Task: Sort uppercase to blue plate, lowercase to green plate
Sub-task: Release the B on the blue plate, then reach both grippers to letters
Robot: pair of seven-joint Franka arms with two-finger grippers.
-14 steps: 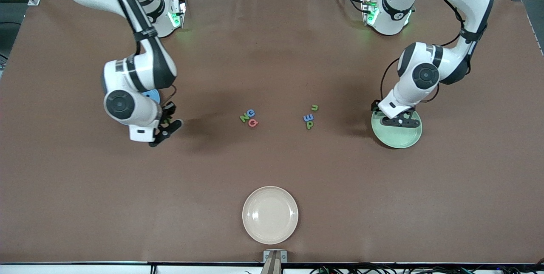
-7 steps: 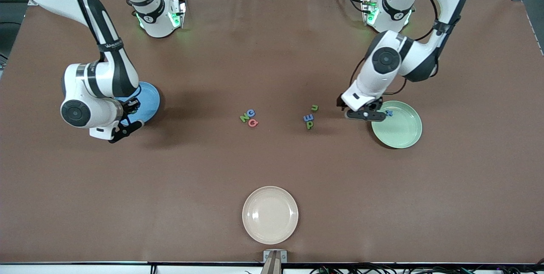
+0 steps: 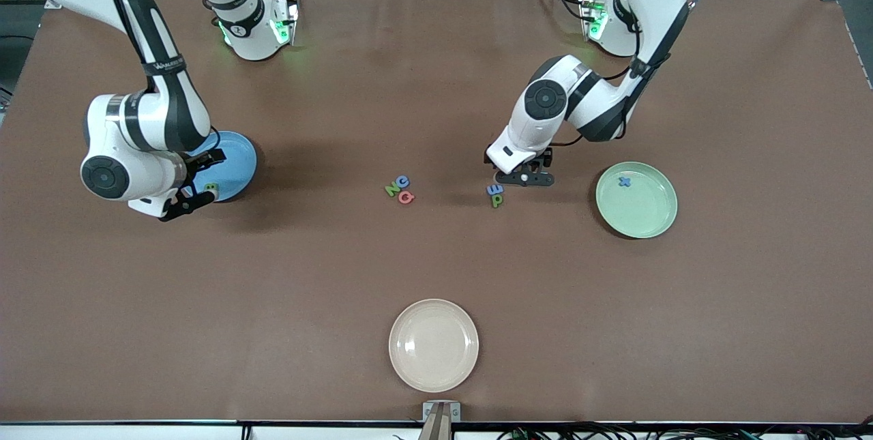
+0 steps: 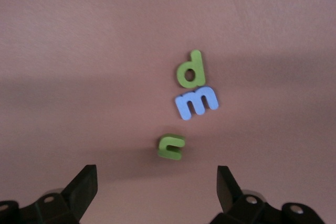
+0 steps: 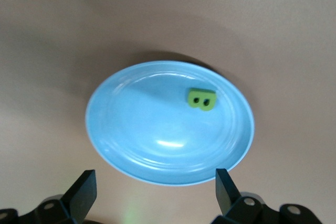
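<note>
My right gripper (image 3: 184, 198) is open and empty, above the left edge of the blue plate (image 3: 235, 157) as seen in the front view. The green B (image 3: 211, 188) lies on that plate, also in the right wrist view (image 5: 201, 98). My left gripper (image 3: 524, 178) is open just above the table, beside the olive n (image 4: 171, 147), the blue m (image 3: 495, 189) and the green p (image 3: 498, 200). The n is hidden in the front view. The green N (image 3: 391, 189), blue G (image 3: 402, 181) and pink Q (image 3: 406, 198) lie together mid-table. The blue x (image 3: 624, 181) lies in the green plate (image 3: 641, 211).
A cream-white plate (image 3: 434, 344) sits near the table edge closest to the front camera, well apart from the letters. Both arm bases stand along the edge farthest from the front camera.
My left gripper moved from the green plate to the lowercase cluster, leaving the x in the plate. My right gripper moved to the blue plate, where the B now lies.
</note>
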